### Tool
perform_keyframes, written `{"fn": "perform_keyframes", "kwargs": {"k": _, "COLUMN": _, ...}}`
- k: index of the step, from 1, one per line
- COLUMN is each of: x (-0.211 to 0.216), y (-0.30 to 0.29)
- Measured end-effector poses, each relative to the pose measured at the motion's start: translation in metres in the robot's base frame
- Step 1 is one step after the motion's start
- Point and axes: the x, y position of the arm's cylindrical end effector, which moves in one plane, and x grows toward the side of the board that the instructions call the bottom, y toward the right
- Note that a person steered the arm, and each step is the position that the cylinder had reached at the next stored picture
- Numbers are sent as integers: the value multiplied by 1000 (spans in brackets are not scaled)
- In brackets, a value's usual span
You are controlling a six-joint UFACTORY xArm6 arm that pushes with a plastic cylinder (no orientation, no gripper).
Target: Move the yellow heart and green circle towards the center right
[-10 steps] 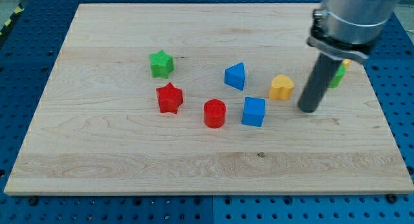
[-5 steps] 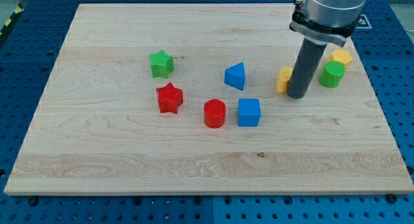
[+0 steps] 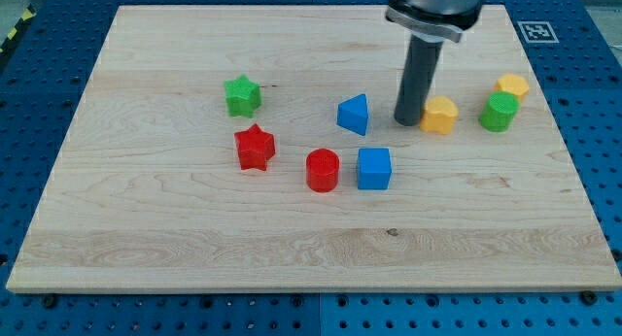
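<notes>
Eight blocks on wooden board [image 3: 175,229] | camera view: my tip [image 3: 406,120] just left of yellow heart [image 3: 440,115], seemingly touching; a bare rod, nothing to clamp | heart's pointing unclear; green circle [image 3: 500,113] right of heart, apart; yellow block [image 3: 511,85] just above circle | blue triangle [image 3: 354,114] left of tip; bare board between circle and board's right edge

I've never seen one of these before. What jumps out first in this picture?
First comes the dark rod dropping in from the view's top, my tip resting on the pale wooden board right beside the yellow heart, on its left. Just to the view's right of the heart sit a green circle and another yellow block. Toward the middle lies a loose cluster: a green star, red star, red cylinder and two blue blocks.
</notes>
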Motion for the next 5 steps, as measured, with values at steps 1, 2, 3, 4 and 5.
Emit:
{"fn": "perform_keyframes", "kwargs": {"k": 1, "x": 0, "y": 34}}
{"fn": "perform_keyframes", "kwargs": {"k": 2, "x": 0, "y": 52}}
{"fn": "perform_keyframes", "kwargs": {"k": 3, "x": 0, "y": 59}}
{"fn": "perform_keyframes", "kwargs": {"k": 4, "x": -6, "y": 58}}
{"fn": "perform_keyframes", "kwargs": {"k": 5, "x": -62, "y": 26}}
